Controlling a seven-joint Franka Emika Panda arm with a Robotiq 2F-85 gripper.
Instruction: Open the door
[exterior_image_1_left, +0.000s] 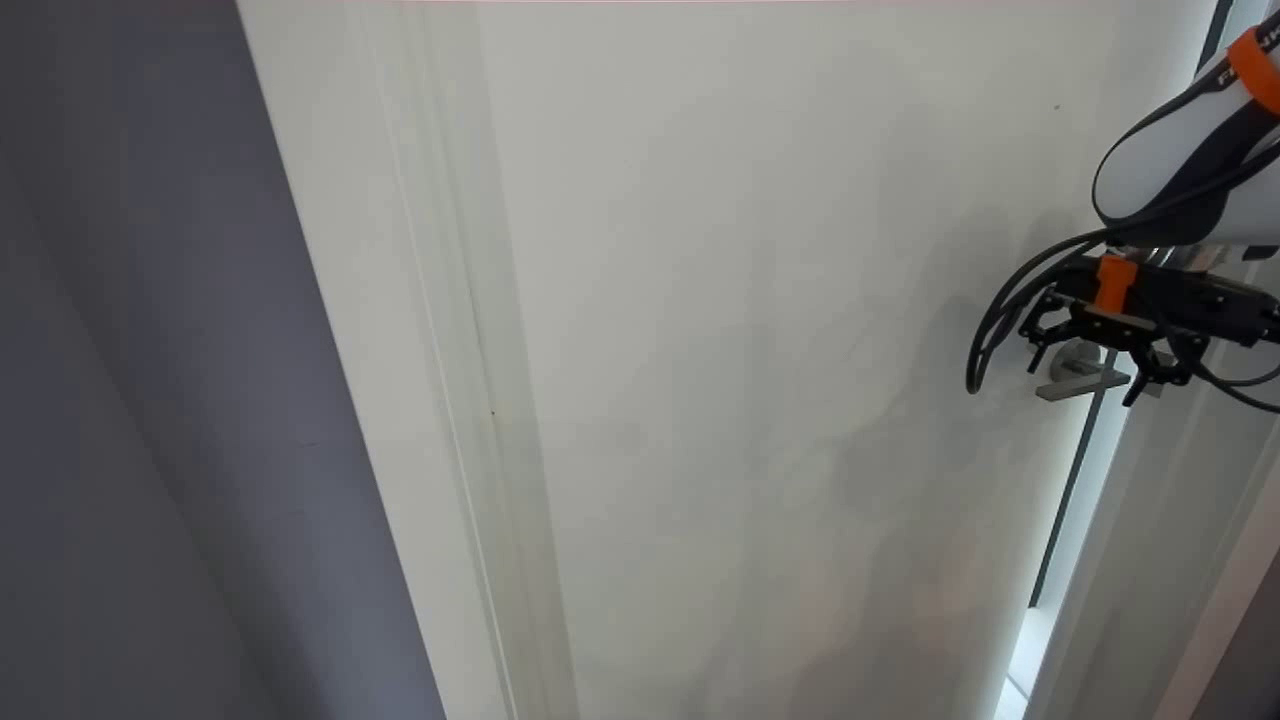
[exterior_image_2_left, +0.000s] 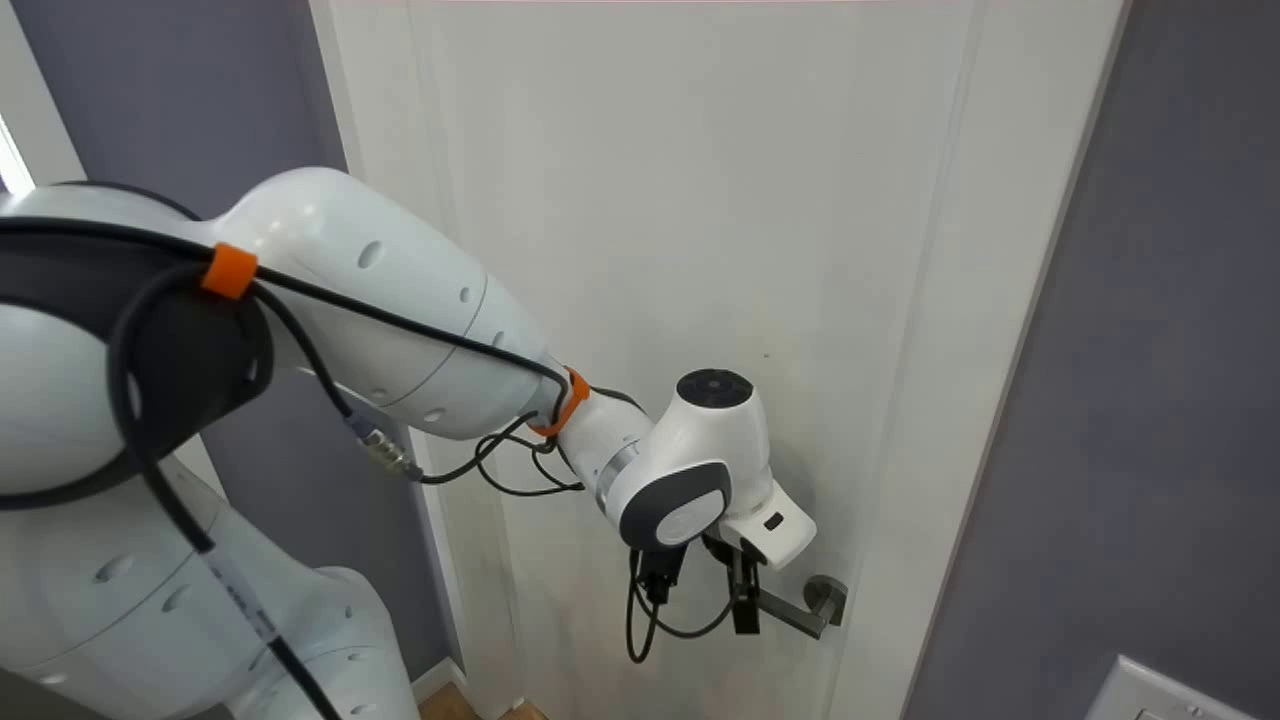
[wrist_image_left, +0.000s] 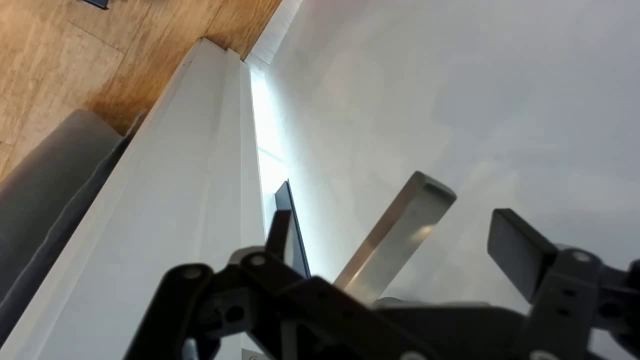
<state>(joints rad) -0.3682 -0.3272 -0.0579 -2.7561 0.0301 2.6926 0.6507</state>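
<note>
The white door (exterior_image_1_left: 700, 300) also fills much of the wrist view (wrist_image_left: 475, 100). A bright gap (wrist_image_left: 266, 130) shows along its handle-side edge in the wrist view, so it stands slightly ajar. Its silver lever handle (exterior_image_2_left: 800, 615) also shows in the wrist view (wrist_image_left: 395, 240), slanting up between the jaws; its base is hidden behind the gripper. My gripper (wrist_image_left: 395, 225) is open, with one finger to each side of the lever and room between them and it. In an exterior view the gripper (exterior_image_1_left: 1084, 383) hangs at the handle, and its fingers look apart.
The white moulded door frame (exterior_image_2_left: 1000, 260) borders the door, with grey wall (exterior_image_2_left: 1180, 300) beyond. A dark strip (wrist_image_left: 294, 225) runs along the gap. A white switch plate (exterior_image_2_left: 1160, 695) is at lower right. Wooden floor (wrist_image_left: 85, 60) and a grey rounded object (wrist_image_left: 55, 145) lie left of the frame.
</note>
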